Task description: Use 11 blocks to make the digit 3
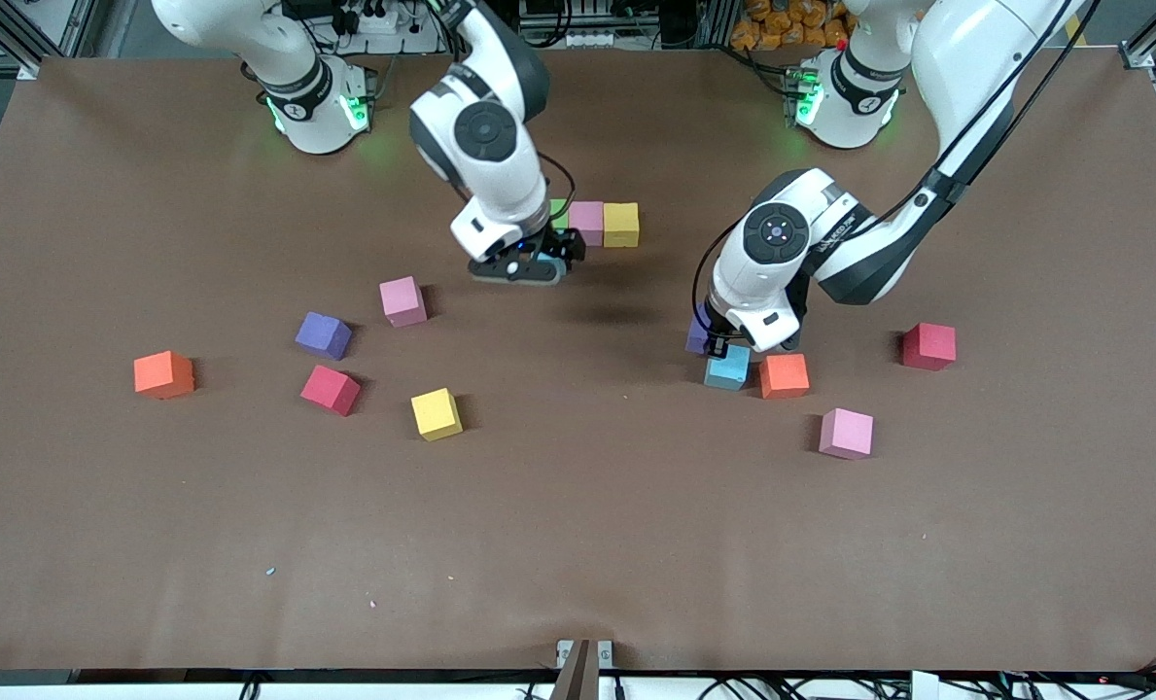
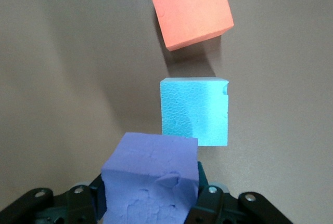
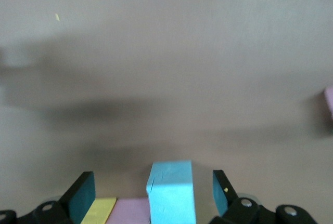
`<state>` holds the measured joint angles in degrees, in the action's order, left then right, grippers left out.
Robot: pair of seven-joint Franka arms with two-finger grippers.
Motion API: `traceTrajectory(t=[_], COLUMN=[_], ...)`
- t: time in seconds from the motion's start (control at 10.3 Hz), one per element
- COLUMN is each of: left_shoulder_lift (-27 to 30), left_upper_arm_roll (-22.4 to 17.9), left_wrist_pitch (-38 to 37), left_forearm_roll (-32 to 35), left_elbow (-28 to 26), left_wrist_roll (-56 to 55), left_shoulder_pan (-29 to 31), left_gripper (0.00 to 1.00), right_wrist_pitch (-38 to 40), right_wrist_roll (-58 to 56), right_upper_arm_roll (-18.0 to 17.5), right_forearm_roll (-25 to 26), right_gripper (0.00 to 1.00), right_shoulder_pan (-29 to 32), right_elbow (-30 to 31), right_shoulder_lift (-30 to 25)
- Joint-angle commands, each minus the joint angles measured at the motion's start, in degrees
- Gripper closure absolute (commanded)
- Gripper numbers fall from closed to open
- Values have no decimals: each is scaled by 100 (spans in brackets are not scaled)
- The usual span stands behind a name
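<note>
Toward the robots' end of the table (image 1: 578, 544), I see a short row begun: a green block (image 1: 559, 213), a pink block (image 1: 586, 222) and a yellow block (image 1: 621, 225) touching side by side. My right gripper (image 1: 527, 264) is moving well above the table right by that row, on the side nearer the front camera. Its wrist view shows the fingers (image 3: 83, 195) spread apart with a light blue block (image 3: 171, 193) standing between them, a gap on either side, so I read it as released. Yellow and pink blocks show just beside that blue one.

My left gripper (image 1: 723, 342) is down near the left arm's end of the table, clenched on a purple block (image 2: 151, 182), which fills the space between its fingers in the wrist view. Just beside it lies a second light blue block (image 1: 728, 367), and next to that an orange block (image 1: 784, 375). A red block (image 1: 929, 346) lies farther toward the left arm's end, and a pink block (image 1: 846, 433) sits nearer the front camera.

Loose toward the right arm's end I count another pink block (image 1: 402, 300), a purple one (image 1: 324, 335), a red one (image 1: 331, 389), a yellow one (image 1: 437, 414) and an orange one (image 1: 163, 374), all apart from each other.
</note>
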<state>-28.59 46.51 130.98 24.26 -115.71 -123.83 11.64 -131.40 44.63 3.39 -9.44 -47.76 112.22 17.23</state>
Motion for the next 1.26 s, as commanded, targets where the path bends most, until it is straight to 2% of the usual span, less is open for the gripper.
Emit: traceTrajectory(t=[0.0, 0.29, 0.49, 0.78, 1.17], left_shoulder_lift=[3, -120, -129, -164, -208], left_upper_arm_roll=[16, 16, 16, 16, 7], left_wrist_pitch=[-161, -161, -161, -161, -161], left_forearm_roll=[53, 62, 53, 53, 53], left_elbow=[196, 242, 259, 259, 259], left_wrist_roll=[-107, -107, -107, -124, -133], left_shoulder_pan=[-47, -47, -47, -47, -47], left_gripper=[100, 100, 100, 100, 100], right_wrist_pitch=[342, 878, 879, 835, 387], right_wrist_roll=[-969, -2438, -3159, -4529, -4701], right_upper_arm_roll=[-58, -58, -58, -66, -66], right_forearm_roll=[56, 160, 310, 688, 697], right_gripper=[0, 0, 0, 0, 0], right_shoulder_pan=[625, 1285, 1523, 1989, 2052], right_elbow=[-418, -1357, -1841, -2194, -2266], right_shoulder_lift=[183, 779, 1219, 1773, 2213])
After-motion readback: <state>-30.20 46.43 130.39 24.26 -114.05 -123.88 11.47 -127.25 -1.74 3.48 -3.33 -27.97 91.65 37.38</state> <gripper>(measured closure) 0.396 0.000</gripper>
